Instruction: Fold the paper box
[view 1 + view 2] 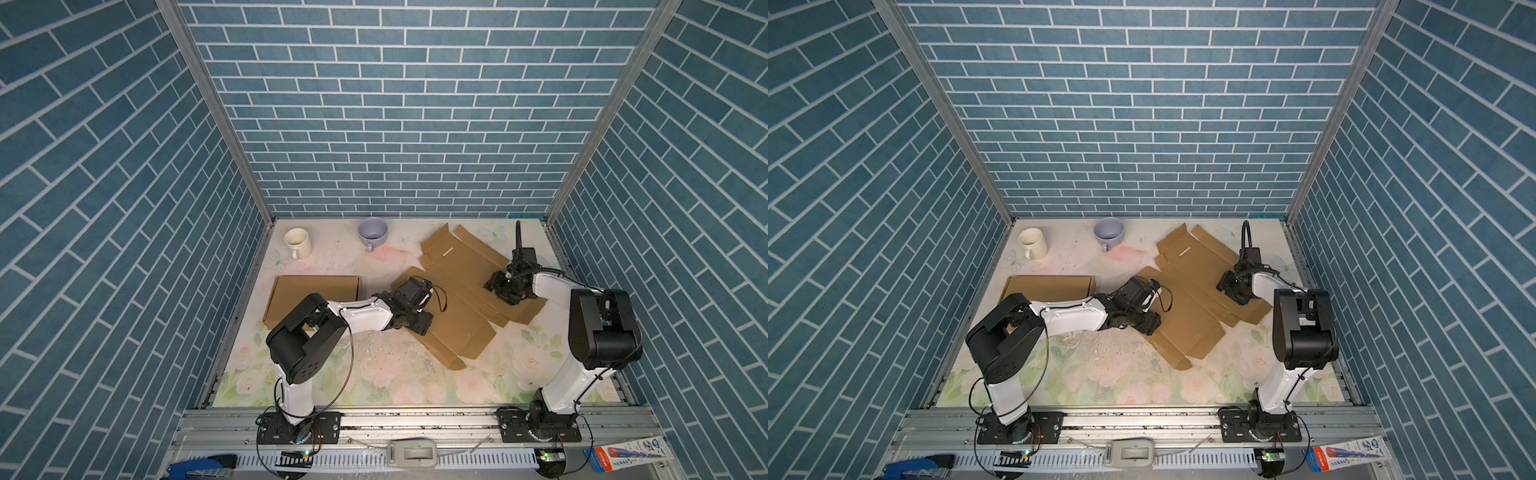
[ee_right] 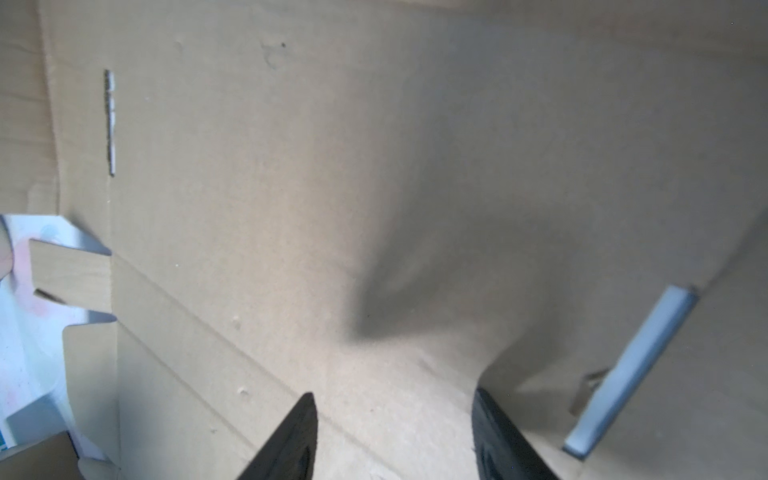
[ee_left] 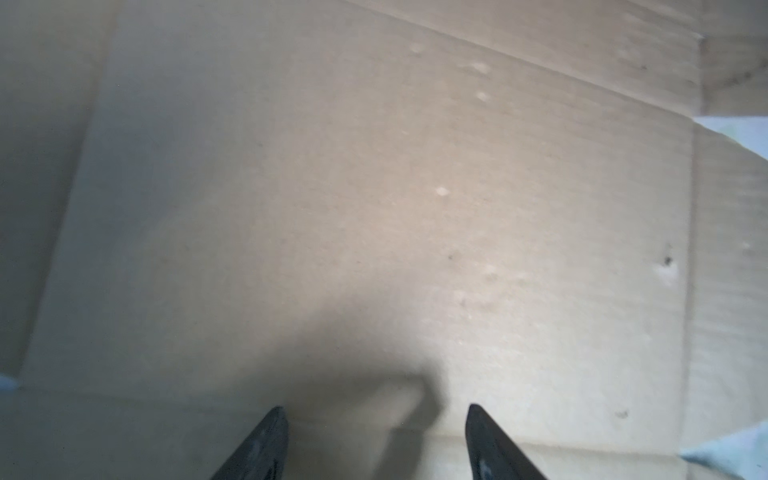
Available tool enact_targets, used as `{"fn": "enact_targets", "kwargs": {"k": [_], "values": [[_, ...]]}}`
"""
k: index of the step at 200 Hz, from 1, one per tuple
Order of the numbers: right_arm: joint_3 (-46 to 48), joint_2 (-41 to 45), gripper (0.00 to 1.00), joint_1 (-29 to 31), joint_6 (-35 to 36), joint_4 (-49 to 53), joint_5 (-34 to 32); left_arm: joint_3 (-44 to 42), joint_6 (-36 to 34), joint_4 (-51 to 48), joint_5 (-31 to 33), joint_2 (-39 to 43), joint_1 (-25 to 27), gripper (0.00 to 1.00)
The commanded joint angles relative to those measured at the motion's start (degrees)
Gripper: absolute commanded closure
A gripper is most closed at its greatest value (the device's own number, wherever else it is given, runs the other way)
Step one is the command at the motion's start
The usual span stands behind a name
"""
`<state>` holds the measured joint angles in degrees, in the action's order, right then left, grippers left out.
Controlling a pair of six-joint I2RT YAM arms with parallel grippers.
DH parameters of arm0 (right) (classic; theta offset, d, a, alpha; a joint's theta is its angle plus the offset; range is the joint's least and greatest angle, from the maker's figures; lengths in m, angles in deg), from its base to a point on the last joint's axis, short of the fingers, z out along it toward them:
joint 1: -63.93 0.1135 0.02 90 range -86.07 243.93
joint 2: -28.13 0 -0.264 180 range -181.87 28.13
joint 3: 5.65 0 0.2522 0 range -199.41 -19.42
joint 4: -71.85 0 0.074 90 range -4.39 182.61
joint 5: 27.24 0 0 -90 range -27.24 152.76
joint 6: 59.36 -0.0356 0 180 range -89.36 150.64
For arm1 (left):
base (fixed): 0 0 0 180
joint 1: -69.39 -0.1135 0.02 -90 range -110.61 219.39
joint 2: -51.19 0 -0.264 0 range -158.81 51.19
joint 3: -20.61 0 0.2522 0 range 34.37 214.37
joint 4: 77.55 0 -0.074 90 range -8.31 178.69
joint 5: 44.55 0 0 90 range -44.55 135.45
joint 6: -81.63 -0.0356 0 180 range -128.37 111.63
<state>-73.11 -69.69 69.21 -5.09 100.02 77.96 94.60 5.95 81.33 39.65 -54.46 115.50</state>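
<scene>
The paper box (image 1: 461,266) (image 1: 1196,270) is a flat, unfolded brown cardboard blank. It lies diagonally on the table, right of centre in both top views. My left gripper (image 1: 420,326) (image 1: 1148,326) points down over its near-left panel. In the left wrist view, the left gripper (image 3: 375,409) is open, with only bare cardboard (image 3: 374,208) between its fingers. My right gripper (image 1: 498,290) (image 1: 1229,289) is over the blank's right side. In the right wrist view, the right gripper (image 2: 394,392) is open above creased cardboard (image 2: 291,187), holding nothing. Whether the tips touch the board I cannot tell.
A folded brown box (image 1: 316,295) sits at the left, partly behind my left arm. A cream mug (image 1: 297,242) and a lavender cup (image 1: 372,232) stand at the back. The floral table (image 1: 374,365) is enclosed by blue brick walls on three sides.
</scene>
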Motion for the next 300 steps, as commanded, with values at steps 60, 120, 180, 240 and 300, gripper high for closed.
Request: {"fn": "enact_targets", "kwargs": {"k": [60, 120, 180, 240, 300], "values": [[14.21, 19.54, 0.39, 11.8, -3.32, 15.1, 6.89, 7.77, -5.35, -7.92, 3.34, -3.26, -7.19, 0.31], [0.52, 23.75, 0.32, -6.44, 9.15, 22.07, 2.65, 11.92, -1.17, -11.18, 7.72, 1.4, -5.02, 0.31], [-10.61, 5.83, 0.23, -14.97, 10.6, 14.48, -1.98, 19.32, 6.01, -5.85, 4.24, -6.54, 4.92, 0.32], [-15.53, -6.07, 0.15, -15.11, 12.85, 13.73, 3.44, 16.45, 4.9, -4.05, 4.73, -9.14, 3.67, 0.31], [-11.71, -6.83, 0.3, -14.95, 13.58, 13.75, 9.87, 12.44, 5.02, -1.94, 4.66, -9.29, 2.41, 0.31]]}}
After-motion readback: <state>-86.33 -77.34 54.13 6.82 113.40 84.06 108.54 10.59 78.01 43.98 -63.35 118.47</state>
